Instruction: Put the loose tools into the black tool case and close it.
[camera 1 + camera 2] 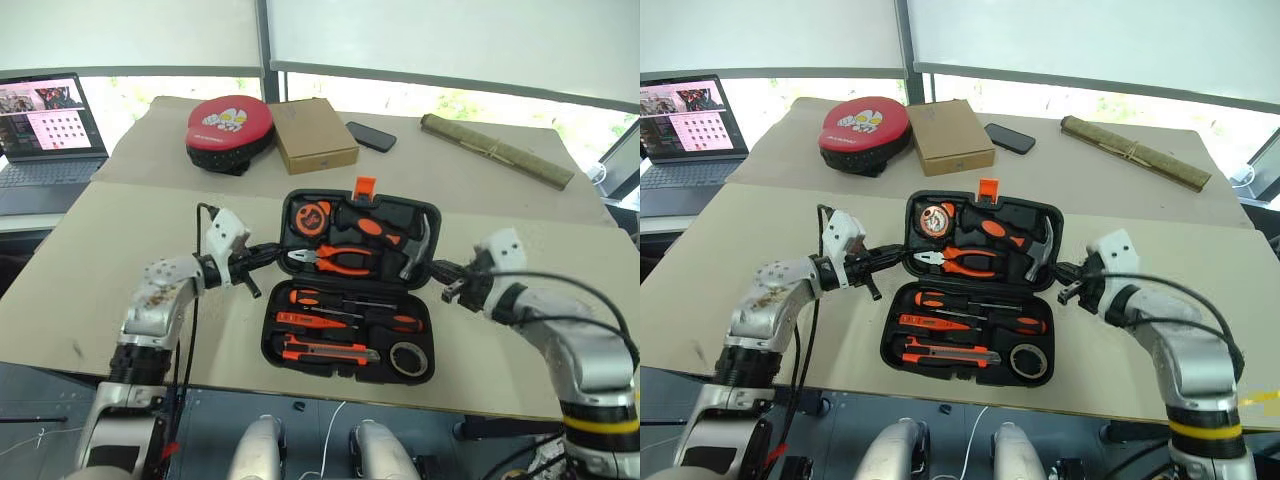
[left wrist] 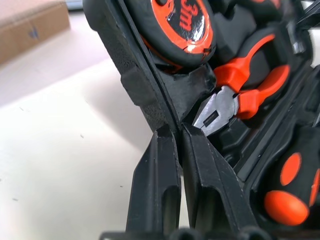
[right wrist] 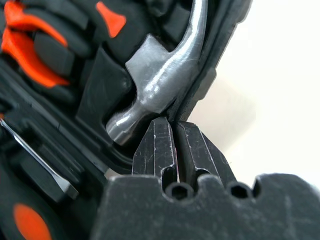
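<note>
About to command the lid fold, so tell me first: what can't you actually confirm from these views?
- Left gripper: shut at the black tool case far half's rim; wrist view shows the rim is pinched.
- Right gripper: shut at the opposite rim beside the hammer; rim pinched likewise.
- Orange latch: head views too small to judge its state.
- Hinge: not visible from this angle.

Along the far side of the counter (image 1: 100, 260) sit a round red-and-black pad (image 1: 230, 130), a brown cardboard box (image 1: 314, 134), a dark phone (image 1: 371, 136) and a long olive roll (image 1: 496, 150). An open laptop (image 1: 48, 130) stands off its left end.
</note>
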You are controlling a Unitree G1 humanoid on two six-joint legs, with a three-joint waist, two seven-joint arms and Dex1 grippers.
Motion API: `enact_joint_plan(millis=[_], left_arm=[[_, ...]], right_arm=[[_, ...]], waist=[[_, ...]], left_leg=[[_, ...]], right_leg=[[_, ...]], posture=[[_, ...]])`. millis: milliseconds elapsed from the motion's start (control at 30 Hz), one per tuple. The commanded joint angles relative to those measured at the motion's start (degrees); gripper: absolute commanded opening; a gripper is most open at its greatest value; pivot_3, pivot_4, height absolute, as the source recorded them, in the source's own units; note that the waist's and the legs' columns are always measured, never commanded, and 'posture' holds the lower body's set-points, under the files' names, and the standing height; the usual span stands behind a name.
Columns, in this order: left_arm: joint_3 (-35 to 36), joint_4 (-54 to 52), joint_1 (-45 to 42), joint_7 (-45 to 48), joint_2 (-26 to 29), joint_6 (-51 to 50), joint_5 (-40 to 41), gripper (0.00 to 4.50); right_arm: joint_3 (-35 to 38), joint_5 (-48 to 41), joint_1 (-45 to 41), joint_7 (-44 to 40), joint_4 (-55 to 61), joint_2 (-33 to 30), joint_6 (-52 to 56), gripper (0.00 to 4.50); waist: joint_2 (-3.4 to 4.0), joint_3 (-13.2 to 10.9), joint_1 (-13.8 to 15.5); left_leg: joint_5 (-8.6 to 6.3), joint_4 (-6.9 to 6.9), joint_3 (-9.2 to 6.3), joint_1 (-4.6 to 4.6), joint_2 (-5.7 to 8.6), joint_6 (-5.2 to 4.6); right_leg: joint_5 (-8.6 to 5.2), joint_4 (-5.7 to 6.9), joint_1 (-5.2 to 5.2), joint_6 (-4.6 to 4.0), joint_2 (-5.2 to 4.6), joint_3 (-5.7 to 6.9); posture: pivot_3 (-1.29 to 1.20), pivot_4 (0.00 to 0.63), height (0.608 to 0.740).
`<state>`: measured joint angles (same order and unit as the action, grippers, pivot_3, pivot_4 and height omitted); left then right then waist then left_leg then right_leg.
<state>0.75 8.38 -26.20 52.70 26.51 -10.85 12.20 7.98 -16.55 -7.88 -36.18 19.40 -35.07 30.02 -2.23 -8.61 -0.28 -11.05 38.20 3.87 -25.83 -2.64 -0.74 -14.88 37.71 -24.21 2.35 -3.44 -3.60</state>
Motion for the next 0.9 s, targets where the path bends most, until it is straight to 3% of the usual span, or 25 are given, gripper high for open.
enact_joint_plan(millis=[33,300,333,400,500,567,667,733,800,900], left_arm=[[-0.5,-1.1,1.1,-2.5,0.7,9.9,-3.7,0.06],[0.5,-2.1,8.0,-5.8,2.3,20.0,-6.3,0.06],[0.8,-3.0,9.5,-6.1,2.5,20.7,-6.2,0.39],[1.2,-5.3,12.4,-6.6,3.1,21.3,-5.8,0.91],[2.6,-9.0,16.3,-8.0,4.3,20.0,-5.1,2.03],[5.3,-11.8,19.0,-8.3,6.0,16.2,-2.6,2.87],[10.8,-13.3,21.2,-6.0,11.2,5.5,3.1,3.95],[11.2,-11.3,19.5,-3.6,14.0,1.7,4.9,4.46],[10.7,-9.0,17.1,-1.6,15.8,-1.0,5.9,4.46],[7.7,-1.4,10.0,2.0,16.8,0.5,4.0,4.50]], right_arm=[[-1.3,6.3,2.9,-1.7,2.9,-1.9,-16.8,0.00],[-2.4,18.8,13.1,-1.3,-1.4,-6.0,-46.1,0.00],[-2.4,19.2,14.8,-1.4,-1.4,-6.3,-49.1,0.00],[-1.9,19.4,17.8,-1.2,-0.7,-6.5,-53.0,0.76],[-0.3,19.1,21.7,-0.9,1.8,-7.0,-55.5,1.67],[3.2,15.4,26.1,-2.1,6.1,-7.6,-52.1,2.43],[12.1,1.4,38.8,-9.1,16.1,-10.9,-38.9,3.41],[15.7,-5.5,44.7,-13.0,20.7,-13.1,-32.9,3.45],[17.9,-10.1,48.1,-15.6,24.0,-14.8,-28.5,3.45],[18.0,-14.6,50.9,-18.6,26.6,-16.2,-23.9,2.68]], waist=[[0.00,0.0,0.0],[0.03,0.0,-0.2],[0.03,0.0,-0.3],[0.04,0.0,-0.6],[0.03,0.0,-0.6],[0.04,0.0,-0.5],[0.08,0.0,-0.2],[-0.03,0.0,-0.3],[-0.14,0.0,-0.1],[-0.17,0.0,0.2]], left_leg=[[0.00,0.00,0.00,0.01,0.00,0.00],[0.00,-0.07,0.11,0.36,-0.06,0.01],[0.00,-0.07,0.13,0.40,-0.06,0.01],[0.00,-0.11,0.15,0.58,-0.09,0.01],[-0.01,-0.22,0.21,0.69,-0.15,0.01],[0.00,-0.21,0.23,0.71,-0.15,0.02],[0.01,-0.21,0.25,0.72,-0.20,0.04],[0.01,-0.23,0.22,0.87,-0.27,0.05],[-0.01,-0.34,0.16,1.43,-0.34,0.07],[-0.29,-0.37,0.06,1.65,-0.40,0.54]], right_leg=[[0.00,0.01,0.00,0.00,0.00,0.00],[-0.01,0.04,0.21,0.00,0.04,-0.10],[-0.01,0.04,0.23,0.00,0.03,-0.11],[-0.01,0.03,0.38,-0.02,0.05,-0.12],[-0.05,0.04,0.41,-0.07,0.07,-0.15],[-0.04,0.06,0.44,-0.08,0.05,-0.15],[-0.06,0.10,0.44,-0.09,-0.01,-0.17],[-0.10,0.09,0.58,-0.14,-0.01,-0.15],[-0.21,-0.17,1.16,-0.23,0.02,-0.01],[-0.67,-0.26,1.41,-0.28,-0.09,-0.01]], posture=[[0.00,0.150,0.740],[0.00,0.150,0.740],[0.00,0.150,0.740],[0.00,0.150,0.740],[0.00,0.150,0.740],[0.00,0.150,0.740],[0.00,0.150,0.740],[0.00,0.150,0.740],[0.00,0.150,0.740],[0.00,0.150,0.740]])
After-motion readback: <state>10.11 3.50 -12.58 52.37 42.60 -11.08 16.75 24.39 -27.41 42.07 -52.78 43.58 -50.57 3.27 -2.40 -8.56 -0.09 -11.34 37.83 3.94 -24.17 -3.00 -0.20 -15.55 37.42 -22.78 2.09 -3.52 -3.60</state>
